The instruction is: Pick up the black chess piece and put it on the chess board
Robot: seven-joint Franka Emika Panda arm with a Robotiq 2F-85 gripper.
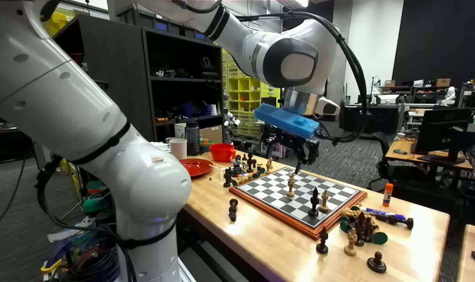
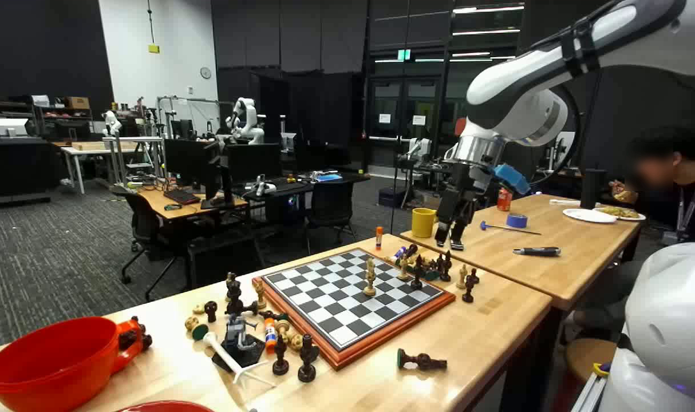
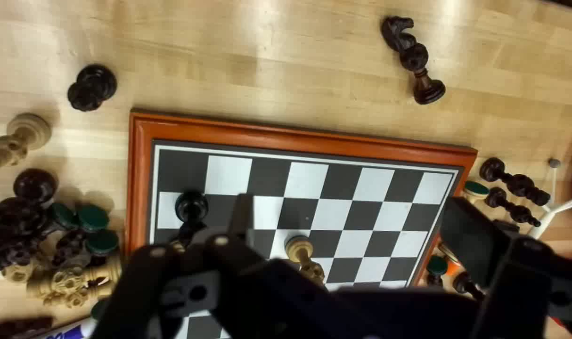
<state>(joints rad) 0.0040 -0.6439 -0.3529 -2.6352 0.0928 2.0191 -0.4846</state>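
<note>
The chess board (image 1: 274, 213) lies on the table, also seen in an exterior view (image 2: 393, 333) and the wrist view (image 3: 305, 139). A black piece (image 1: 314, 201) stands on it near a corner, beside a light piece (image 1: 324, 201). Another light piece (image 1: 290, 185) stands further in. Several black pieces are off the board: one lies on its side (image 1: 233, 209), (image 3: 414, 59) and one stands beyond a corner (image 1: 322, 241), (image 3: 93, 87). Which one is meant cannot be told. My gripper (image 2: 449, 243), (image 3: 356, 230) is open and empty, above the board and apart from the pieces.
A heap of mixed pieces (image 1: 362, 227) and a marker (image 1: 382, 213) lie beside the board, with a glue stick (image 1: 387, 194) upright. Opposite are more pieces, a small white tripod (image 2: 230, 355), a red bowl (image 1: 222, 152) and a red plate (image 1: 196, 166).
</note>
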